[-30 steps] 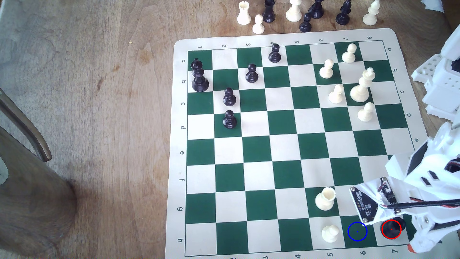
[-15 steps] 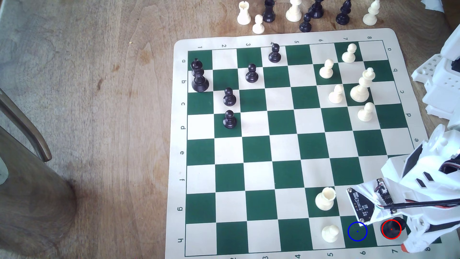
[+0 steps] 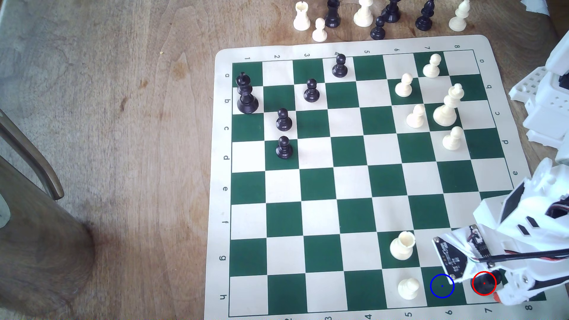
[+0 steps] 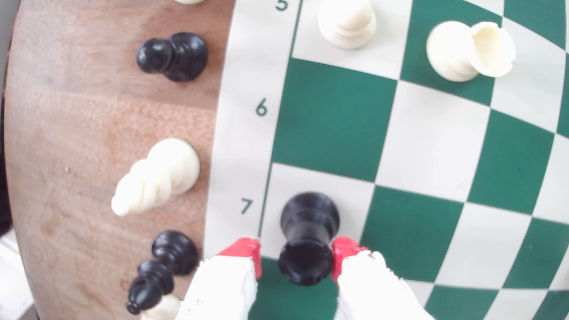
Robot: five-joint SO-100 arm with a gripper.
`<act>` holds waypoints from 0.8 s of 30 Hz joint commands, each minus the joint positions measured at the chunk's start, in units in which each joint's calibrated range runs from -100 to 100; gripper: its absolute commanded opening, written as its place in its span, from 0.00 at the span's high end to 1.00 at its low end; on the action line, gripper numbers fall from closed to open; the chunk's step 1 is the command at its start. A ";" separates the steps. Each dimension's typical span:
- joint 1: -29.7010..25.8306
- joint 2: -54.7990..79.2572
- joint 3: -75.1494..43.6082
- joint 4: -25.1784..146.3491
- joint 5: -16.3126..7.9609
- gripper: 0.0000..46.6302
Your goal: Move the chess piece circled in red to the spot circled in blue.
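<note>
Since a second ago the arm has shifted slightly over the corner of the board, wrist camera board swinging out and back; pieces unmoved. Hand sits with its red-tipped fingers either side of the black piece, which has a notched, rook-like crown rather than a knob. One tip looks to touch the crown, the other shows a sliver of gap, so narrow but not yet clamped; cannot tell if it grips. Piece stands upright on the cream square by the "7" label, under the red ring in the exterior view.

Just beyond the hand, next square along the edge row, is the green target square by the "6", marked by the blue ring. It is bare. Past that, a white pawn on the "5" square and a white rook directly beside it, one row in from the edge. Off the board on the table beside the hand: a black bishop, a white bishop, a black pawn.

Risks, as a judgement: grip is high on the crown, so uneven closing could tip or twist the piece; a low carry could drag the base and topple it; overshoot past the target would hit the white pawn.
</note>
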 commanded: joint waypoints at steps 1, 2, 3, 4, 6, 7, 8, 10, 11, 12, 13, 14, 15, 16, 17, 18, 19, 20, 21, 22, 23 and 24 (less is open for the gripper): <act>-0.46 -0.36 -0.52 -0.66 -0.29 0.74; -0.54 -0.36 -0.52 -0.66 -0.29 0.75; -0.54 -0.36 -0.52 -0.66 -0.24 0.76; -0.54 -0.36 -0.52 -0.74 -0.24 0.77; -0.54 -0.36 -0.52 -0.83 -0.20 0.79; -0.54 -0.36 -0.52 -0.99 -0.20 0.81; -0.54 -0.36 -0.43 -1.15 -0.15 0.85; -0.54 -0.28 -0.25 -1.48 -0.10 0.89; -0.61 -0.19 0.02 -1.89 -0.10 0.92; -0.85 -0.11 0.84 -2.79 -0.05 0.99; -0.93 -0.11 1.29 -3.20 -0.05 1.00; -1.01 -0.11 1.56 -3.36 -0.05 1.00; -1.01 -0.11 1.65 -3.36 -0.05 1.00; -1.08 -0.36 1.65 -3.36 0.00 1.00; -1.16 -0.70 1.65 -3.36 0.00 1.00; -1.16 -1.13 1.38 -3.04 0.00 1.00; -1.01 -1.64 0.93 -2.38 0.10 1.00; -0.77 -2.32 0.29 -1.56 0.24 1.00; -0.07 -3.76 -2.16 1.06 0.54 1.00; 0.32 -4.61 -3.79 2.61 0.59 1.00; 0.56 -5.63 -5.87 4.66 0.78 1.00; 0.72 -6.39 -7.32 6.05 0.88 1.00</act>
